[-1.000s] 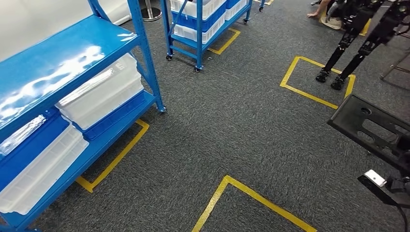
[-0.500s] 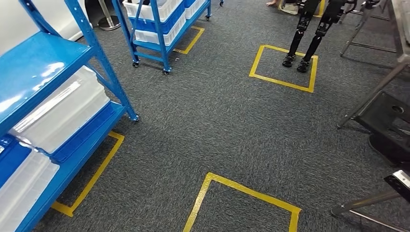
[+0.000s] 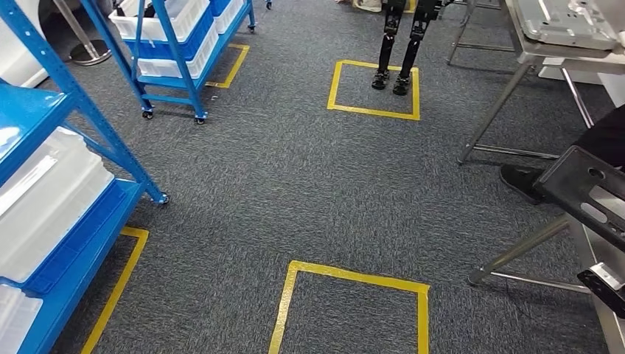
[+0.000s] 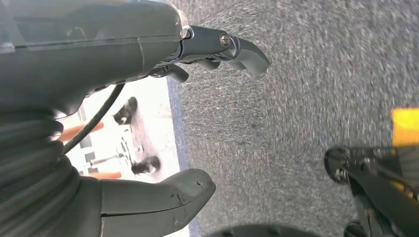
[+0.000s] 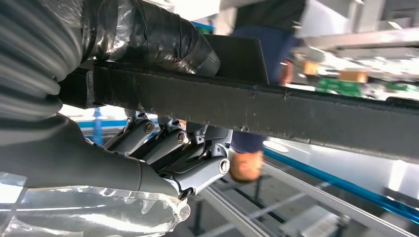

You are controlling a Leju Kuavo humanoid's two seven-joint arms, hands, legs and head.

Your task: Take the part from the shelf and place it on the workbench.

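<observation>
One black part [image 3: 589,193] is what I have in hand, a flat plate with cut-outs that pokes in at the right of my head view, over the carpet and short of the surface [image 3: 564,33] ahead on the right. From the right wrist camera I see my right robot hand [image 5: 163,123] wrapped round its long dark edge [image 5: 276,106], fingers curled under and the taped thumb over the top. It looks stiff and fairly heavy for its thickness, so I judge it will lever hard at the wrist; the hold sits near one end, and a grip closer to the middle would steady it. My left robot hand [image 4: 197,118] hangs over the carpet, fingers apart, holding nothing. Blue shelves [image 3: 70,221] stand off to my left.
</observation>
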